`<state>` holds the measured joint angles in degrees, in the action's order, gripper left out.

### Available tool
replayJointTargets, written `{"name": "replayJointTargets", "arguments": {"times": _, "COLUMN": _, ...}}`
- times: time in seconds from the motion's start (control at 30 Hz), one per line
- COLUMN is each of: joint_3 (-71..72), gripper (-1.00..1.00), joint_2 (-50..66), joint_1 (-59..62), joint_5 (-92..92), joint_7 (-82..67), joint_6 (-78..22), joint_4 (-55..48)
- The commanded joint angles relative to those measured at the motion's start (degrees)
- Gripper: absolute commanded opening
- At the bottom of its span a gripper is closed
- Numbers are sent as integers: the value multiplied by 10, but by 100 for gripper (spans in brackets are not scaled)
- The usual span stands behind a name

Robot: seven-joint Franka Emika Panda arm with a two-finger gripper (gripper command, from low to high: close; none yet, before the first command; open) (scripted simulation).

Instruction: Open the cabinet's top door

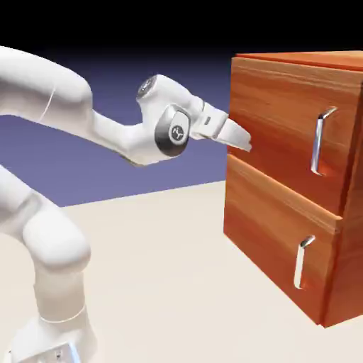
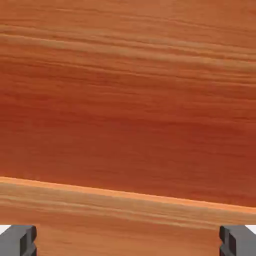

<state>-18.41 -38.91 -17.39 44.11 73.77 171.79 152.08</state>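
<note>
With the top door's handle (image 1: 319, 142) yet to be reached, the hand (image 2: 128, 242) is held spread before the cabinet (image 1: 280, 198).

Its fingertips are parted wide, nothing gripped between them, presumably so that the upright silver bar can be straddled. That bar is set near the edge of the top door (image 1: 273, 106) on the exterior view's right, while the hand is placed by the opposite side; whether the wood is touched cannot be told. In the hand view only wood grain and the seam (image 2: 125, 194) between the panels are shown, no handle. Nothing is seen standing between hand and bar, but a sideways move seems called for, and the panel could be scraped if no clearance is kept. Below, the lower door (image 1: 273, 227) is shut, its smaller handle (image 1: 303, 262) best left alone.
</note>
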Motion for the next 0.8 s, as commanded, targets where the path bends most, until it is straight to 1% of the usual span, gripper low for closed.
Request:
{"name": "replayJointTargets", "arguments": {"times": 0.0, "joint_3": -10, "gripper": 0, "joint_2": -4, "joint_1": -9, "joint_5": 25, "joint_7": 18, "joint_6": -1, "joint_4": -5}}
{"name": "replayJointTargets", "arguments": {"times": 0.77, "joint_3": -250, "gripper": 0, "joint_2": -85, "joint_1": -227, "joint_5": 598, "joint_7": 425, "joint_6": -30, "joint_4": -121}}
